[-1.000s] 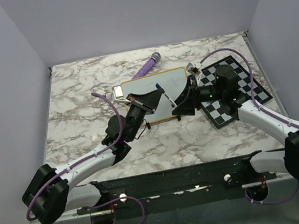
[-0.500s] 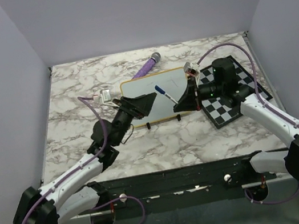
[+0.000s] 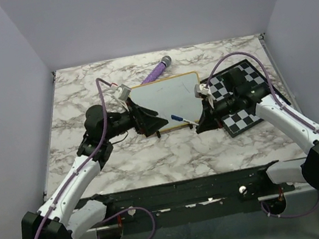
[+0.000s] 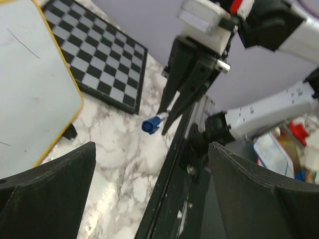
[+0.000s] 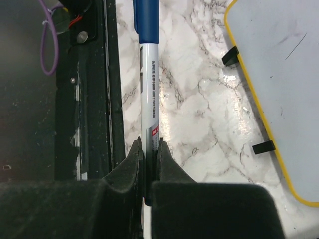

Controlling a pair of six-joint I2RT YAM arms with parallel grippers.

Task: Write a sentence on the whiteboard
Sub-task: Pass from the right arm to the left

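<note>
The whiteboard, yellow-framed on small black feet, lies mid-table; its face carries only a few faint thin strokes, and no sentence shows on it. My right gripper is at the board's near right corner, shut on a white marker with a blue cap that points left along the board's near edge. In the right wrist view the marker runs straight out from between the shut fingers. My left gripper stands open and holds nothing at the board's near left corner, facing the marker's cap.
A black-and-white chessboard lies right of the whiteboard, under the right arm. A purple-handled tool rests behind the board. The black rail at the table's near edge runs well away from the marker.
The left gripper opened and drew back to the left. The right gripper shut on the marker and took it over from the left one.
</note>
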